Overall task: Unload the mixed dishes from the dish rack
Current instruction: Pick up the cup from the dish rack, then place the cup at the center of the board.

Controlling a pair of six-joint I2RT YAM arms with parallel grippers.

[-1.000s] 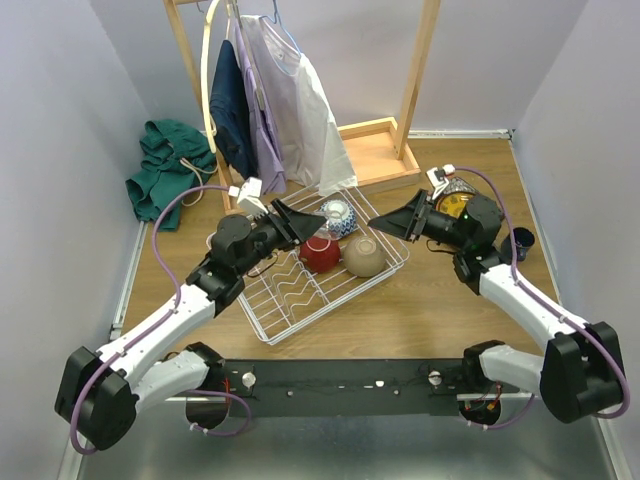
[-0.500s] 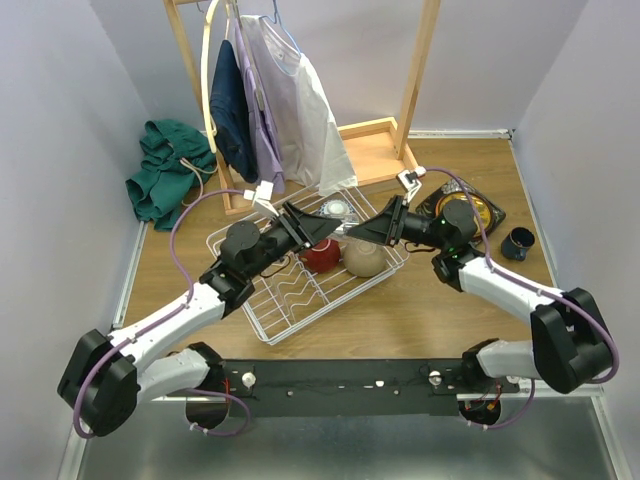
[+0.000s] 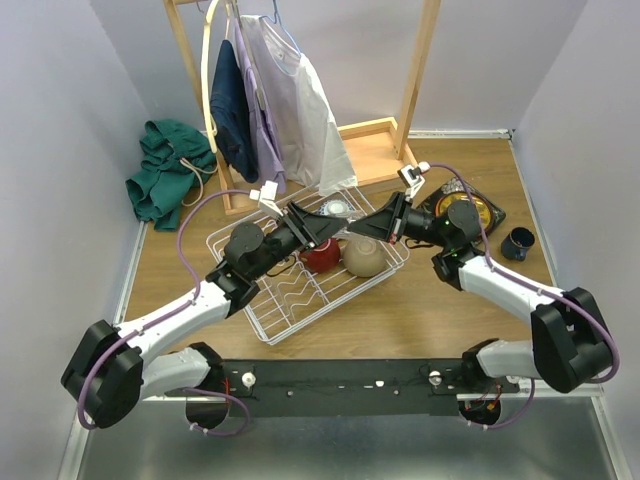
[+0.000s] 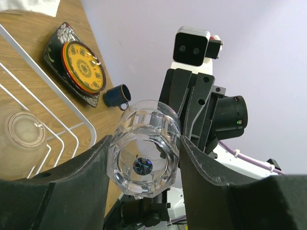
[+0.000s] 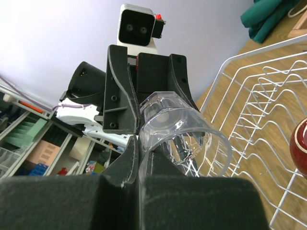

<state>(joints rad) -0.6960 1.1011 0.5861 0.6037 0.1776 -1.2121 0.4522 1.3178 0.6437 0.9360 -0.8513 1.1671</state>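
- Now the right gripper [image 5: 139, 143] has swung in from over the plates [image 3: 470, 212] and pinched shut on the rim of the glass [image 4: 144, 155].
- Meanwhile the left gripper [image 3: 333, 228] clamps the glass body, above the rack [image 3: 270, 322]: likely a handover.
- 3 bowls [image 3: 365, 258] sit racked.
- Wooden table [image 3: 430, 300], clothes stand [image 3: 415, 80] behind, pale walls.

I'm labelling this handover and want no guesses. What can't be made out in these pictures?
Top view: the clear glass is hidden between the left gripper and right gripper.
Top view: the blue-white bowl is mostly covered by the left gripper.
Right wrist view: the red bowl is cut off by the right edge.
Left wrist view: the tan bowl is cut by the left edge.
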